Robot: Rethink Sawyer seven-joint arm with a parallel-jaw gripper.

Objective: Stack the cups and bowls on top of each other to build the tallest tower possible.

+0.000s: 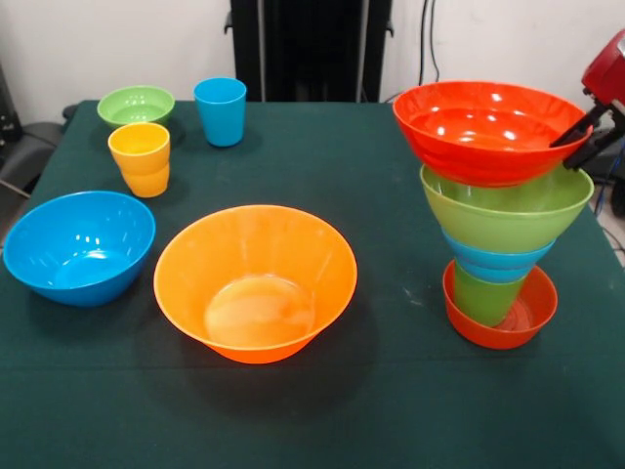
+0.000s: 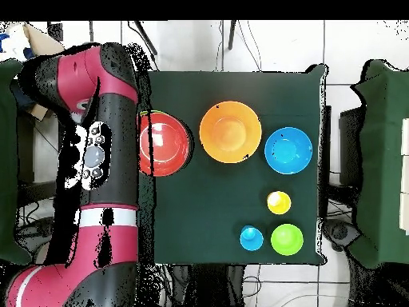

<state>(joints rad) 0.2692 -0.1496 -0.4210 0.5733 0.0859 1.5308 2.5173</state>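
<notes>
The tower (image 1: 500,220) stands at the right of the front view. From the bottom it is a small red-orange bowl (image 1: 508,327), a green cup (image 1: 485,296), a small blue bowl (image 1: 493,264), a large green bowl (image 1: 503,217) and a large red bowl (image 1: 483,127) (image 2: 164,144). My gripper (image 1: 560,156) reaches in from the right edge and is closed, with one finger inside the red bowl's right rim and the other outside it. Loose bowls and cups lie to the left.
A large orange bowl (image 1: 256,281) (image 2: 230,132) sits centre front, with a blue bowl (image 1: 80,244) (image 2: 287,149) to its left. Behind are stacked yellow cups (image 1: 140,156) (image 2: 279,202), a blue cup (image 1: 221,110) (image 2: 252,237) and a small green bowl (image 1: 136,105) (image 2: 287,238). The arm (image 2: 96,152) runs along the table edge.
</notes>
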